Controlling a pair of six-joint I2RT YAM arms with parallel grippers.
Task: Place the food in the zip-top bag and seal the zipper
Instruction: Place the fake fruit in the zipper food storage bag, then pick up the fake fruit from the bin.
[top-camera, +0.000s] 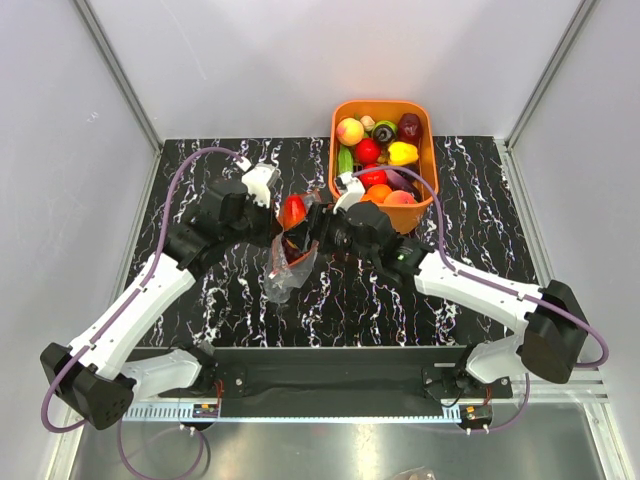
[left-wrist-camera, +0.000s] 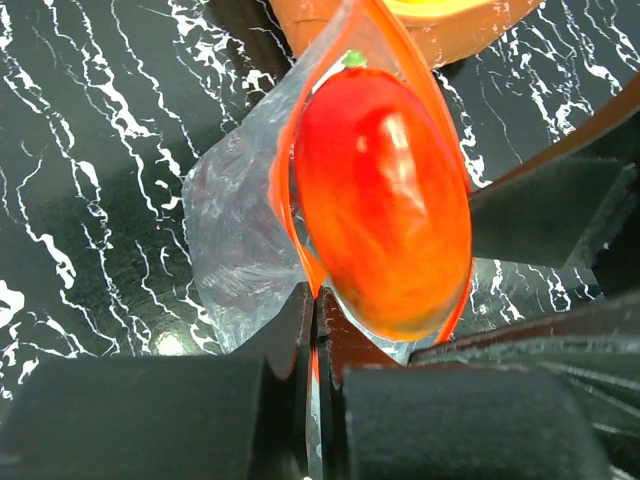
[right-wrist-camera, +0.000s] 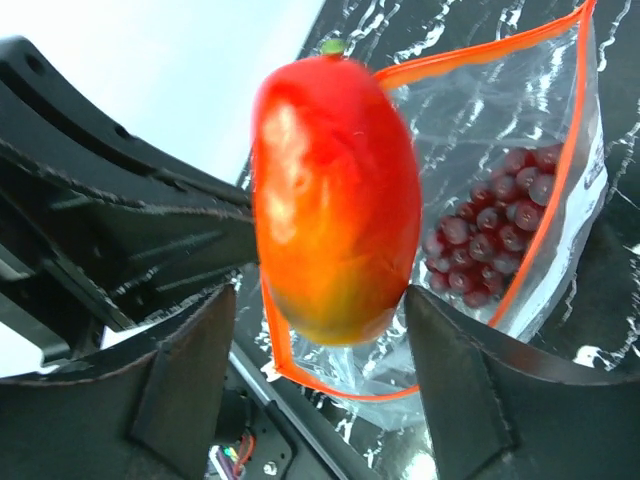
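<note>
A clear zip-top bag (top-camera: 284, 272) hangs mouth-up at the table's middle, with a purple grape bunch (right-wrist-camera: 492, 228) inside. My left gripper (top-camera: 272, 214) is shut on the red-orange zipper strip (left-wrist-camera: 301, 255) at the mouth's edge and holds the bag (left-wrist-camera: 232, 240) up. A red-orange toy mango (top-camera: 292, 212) sits in the open mouth, half above the rim. My right gripper (top-camera: 314, 226) is open around the mango (right-wrist-camera: 335, 190). There is a gap between the mango and its left finger (right-wrist-camera: 190, 370). Its right finger (right-wrist-camera: 470, 380) is close beside the fruit.
An orange basket (top-camera: 428, 170) at the back right holds several toy fruits and vegetables, just behind the right wrist. Both arms meet over the black marbled tabletop (top-camera: 470, 210). White walls enclose the table on three sides.
</note>
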